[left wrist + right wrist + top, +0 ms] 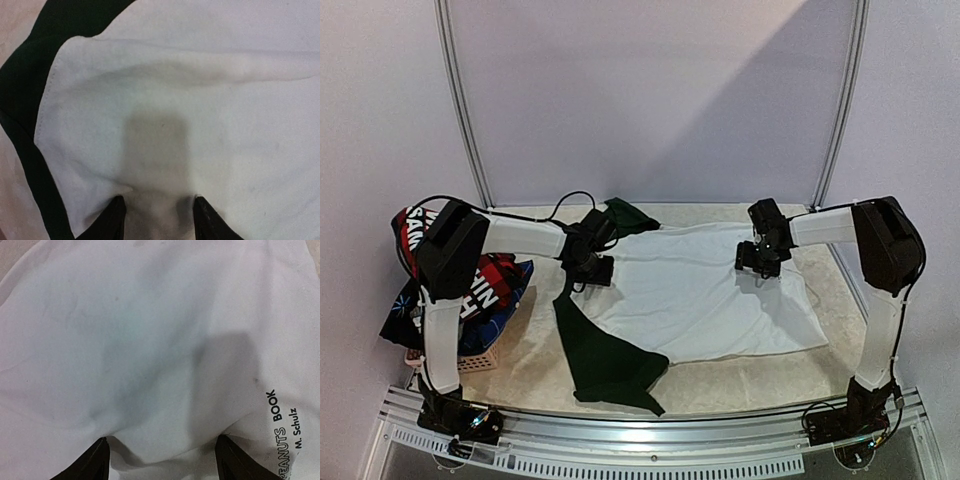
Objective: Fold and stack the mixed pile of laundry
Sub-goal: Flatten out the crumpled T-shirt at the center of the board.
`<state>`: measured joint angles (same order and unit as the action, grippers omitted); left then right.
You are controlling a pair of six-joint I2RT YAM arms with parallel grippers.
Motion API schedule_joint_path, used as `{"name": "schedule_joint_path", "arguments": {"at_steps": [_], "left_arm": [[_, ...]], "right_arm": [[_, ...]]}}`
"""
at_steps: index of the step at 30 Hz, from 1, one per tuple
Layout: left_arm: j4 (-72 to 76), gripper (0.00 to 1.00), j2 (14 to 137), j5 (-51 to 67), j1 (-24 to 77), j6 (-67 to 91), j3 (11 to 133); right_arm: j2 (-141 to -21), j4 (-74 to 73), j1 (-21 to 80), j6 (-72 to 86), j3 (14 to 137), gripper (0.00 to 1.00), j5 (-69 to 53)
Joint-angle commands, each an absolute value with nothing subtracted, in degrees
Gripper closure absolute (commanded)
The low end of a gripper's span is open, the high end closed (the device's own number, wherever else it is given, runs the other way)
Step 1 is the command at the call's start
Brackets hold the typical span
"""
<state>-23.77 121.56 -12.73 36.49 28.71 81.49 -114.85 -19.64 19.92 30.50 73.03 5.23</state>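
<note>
1. Top external view: the white-and-dark-green T-shirt [710, 290] lies spread flat on the tabletop [750, 385], between both arms.
2. The remaining laundry pile [470, 275] heaps on the basket [480, 358] at far left.
3. Left jaws: half apart, with white cloth puckered between them; I cannot tell whether they pinch it.
4. Right jaws: wide apart over the shirt, holding nothing.

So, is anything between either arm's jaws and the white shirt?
Nothing visible does. Both pairs of jaws stand open right over the white shirt, and in each wrist view only bare cloth lies between and ahead of the tips.
</note>
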Motion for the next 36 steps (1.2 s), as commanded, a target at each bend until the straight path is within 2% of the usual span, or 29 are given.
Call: {"name": "schedule_joint_path", "arguments": {"at_steps": [1, 26, 36], "left_arm": [[-26.36, 0.53, 125.94, -10.02, 34.27, 28.29, 81.13], [-28.92, 0.54, 131.84, -7.54, 27.41, 26.04, 93.91], [-27.60, 0.55, 128.47, -7.62, 27.17, 25.78, 92.59]], "right_arm": [[-119.88, -23.16, 18.75, 29.72, 75.30, 0.27, 2.91], [-128.55, -28.22, 15.34, 27.12, 92.26, 0.27, 0.79], [-125.59, -28.27, 15.29, 25.22, 93.27, 0.27, -1.43]]}}
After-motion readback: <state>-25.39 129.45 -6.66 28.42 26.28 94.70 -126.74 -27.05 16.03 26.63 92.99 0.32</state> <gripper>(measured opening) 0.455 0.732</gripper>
